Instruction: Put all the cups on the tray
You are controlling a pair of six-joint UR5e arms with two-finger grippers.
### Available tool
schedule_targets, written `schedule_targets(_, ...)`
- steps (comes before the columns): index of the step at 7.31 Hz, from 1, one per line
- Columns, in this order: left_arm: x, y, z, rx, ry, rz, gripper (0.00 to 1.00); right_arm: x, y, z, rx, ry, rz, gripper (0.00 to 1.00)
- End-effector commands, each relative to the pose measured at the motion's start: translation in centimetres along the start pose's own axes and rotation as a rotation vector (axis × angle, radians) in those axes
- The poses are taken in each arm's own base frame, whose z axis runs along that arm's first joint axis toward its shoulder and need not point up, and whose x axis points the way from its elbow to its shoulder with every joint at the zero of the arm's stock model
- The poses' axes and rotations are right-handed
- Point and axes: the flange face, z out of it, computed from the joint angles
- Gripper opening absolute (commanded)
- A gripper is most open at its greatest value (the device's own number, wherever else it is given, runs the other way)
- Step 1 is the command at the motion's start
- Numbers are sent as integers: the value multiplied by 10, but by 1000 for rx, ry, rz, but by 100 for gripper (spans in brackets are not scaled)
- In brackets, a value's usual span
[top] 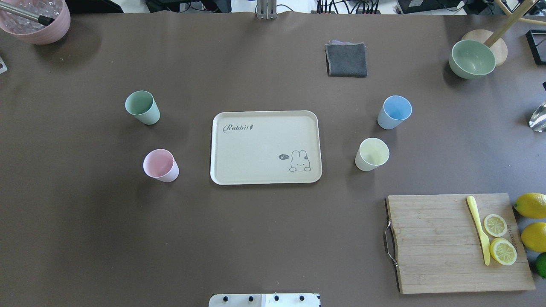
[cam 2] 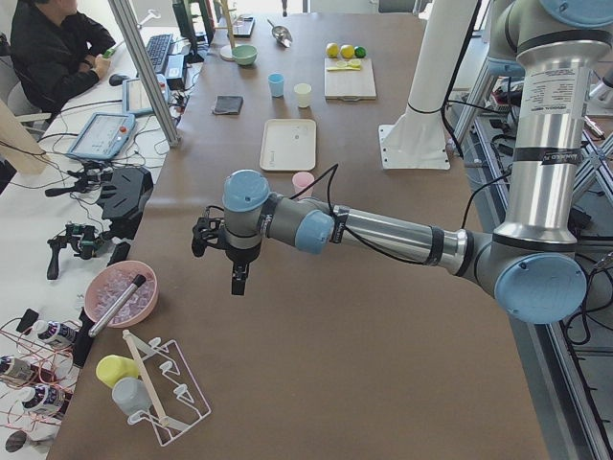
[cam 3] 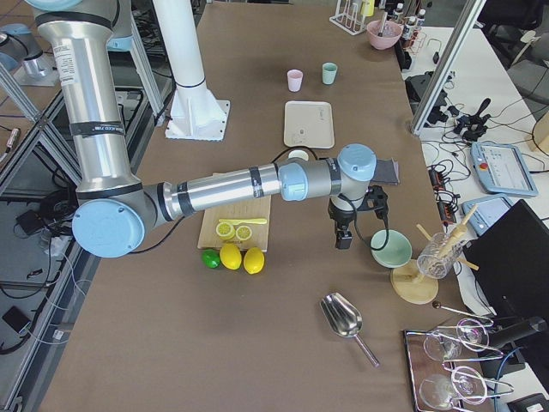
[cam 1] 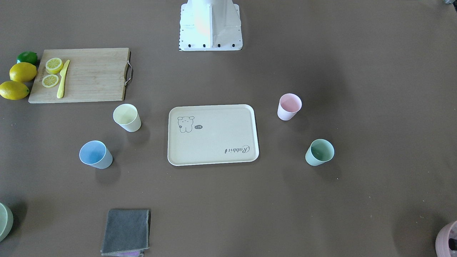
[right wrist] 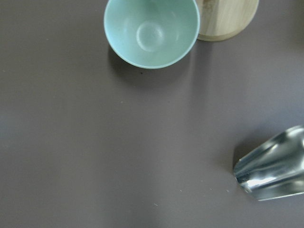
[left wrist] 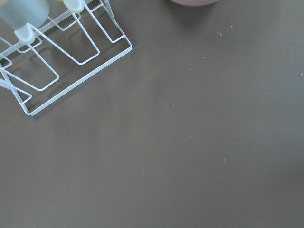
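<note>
Cups [top: 373, 153] flank tray [top: 256, 149], well apart from left gripper [cam 2: 237, 281] and right gripper [cam 3: 342, 240].

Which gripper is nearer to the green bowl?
Right. The right gripper hangs just beside the green bowl; the left gripper is far away, by the pink pot.

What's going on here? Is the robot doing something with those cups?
Nothing is being handled yet. The blue cup, yellow cup, pink cup and green cup stand upright on the table, flanking the empty tray. The left gripper hangs by a wire rack, the right gripper by a green bowl, both far from the cups.
</note>
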Motion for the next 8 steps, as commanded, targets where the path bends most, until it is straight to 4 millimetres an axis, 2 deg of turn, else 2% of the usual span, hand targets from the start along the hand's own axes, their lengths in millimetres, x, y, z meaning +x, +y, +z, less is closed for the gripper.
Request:
schedule_targets(1,2,-12,12,16,18,72,98,-69,-29,10,-8,-20,-75,100)
schedule_targets(2,-3,-13,23,1,19,54,98,-105,-42,17,-14,-28,-73,100)
schedule_targets(3,-3,-9,21,5,21,57,98,-150,-55,24,-18,-39,-52,100)
schedule_targets(4,-5,-9,22,13,22,70,98,-188,-57,48,10,-24,-33,100)
schedule_targets(5,-5,-10,23,18,24,77,98,-214,-50,82,73,-3,22,100)
schedule_targets(6,-4,-10,22,20,26,79,98,-227,-42,113,71,-17,52,100)
schedule_targets(7,-3,-10,21,23,25,78,98,-229,-39,126,66,-6,46,100)
schedule_targets(8,-3,-10,21,22,25,79,98,-227,-37,129,60,-4,50,100)
